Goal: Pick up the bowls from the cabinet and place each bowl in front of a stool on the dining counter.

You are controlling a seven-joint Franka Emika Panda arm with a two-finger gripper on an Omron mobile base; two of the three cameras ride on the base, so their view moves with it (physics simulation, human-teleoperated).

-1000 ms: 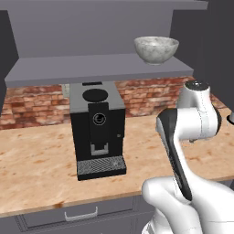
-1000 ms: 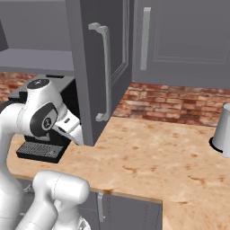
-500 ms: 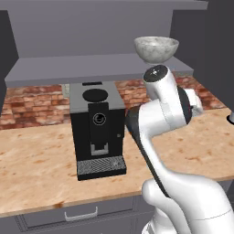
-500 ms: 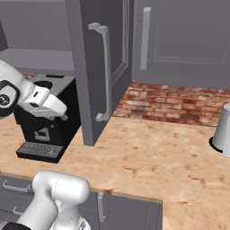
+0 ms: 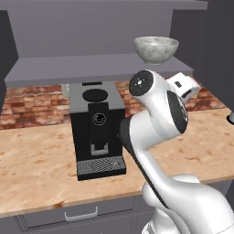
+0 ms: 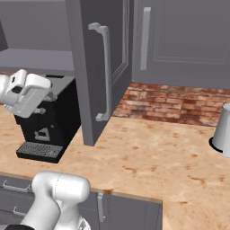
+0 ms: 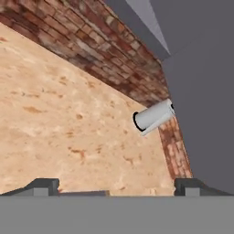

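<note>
A grey-white marbled bowl (image 5: 155,49) stands upright at the right end of the grey shelf (image 5: 68,68) in the open cabinet. The cabinet's door (image 6: 92,63), with its long silver handle (image 6: 106,72), is swung out over the counter. My gripper (image 7: 116,187) is open with nothing between its fingertips (image 7: 44,186), and it faces the stone counter and the brick wall. The white hand (image 5: 183,87) hangs below and to the right of the bowl, apart from it, near the top of the coffee machine (image 6: 44,123). The dining counter and stools are out of view.
A black coffee machine (image 5: 97,130) stands on the tan speckled counter (image 5: 36,160) under the shelf. A pale cylindrical canister (image 6: 222,131) sits at the far right by the brick wall (image 6: 166,101). Grey drawers (image 5: 82,212) run below the counter edge.
The arm has swung to the left. The hand has risen from low over the counter to just under the shelf, below the bowl. The jaws stayed open.
</note>
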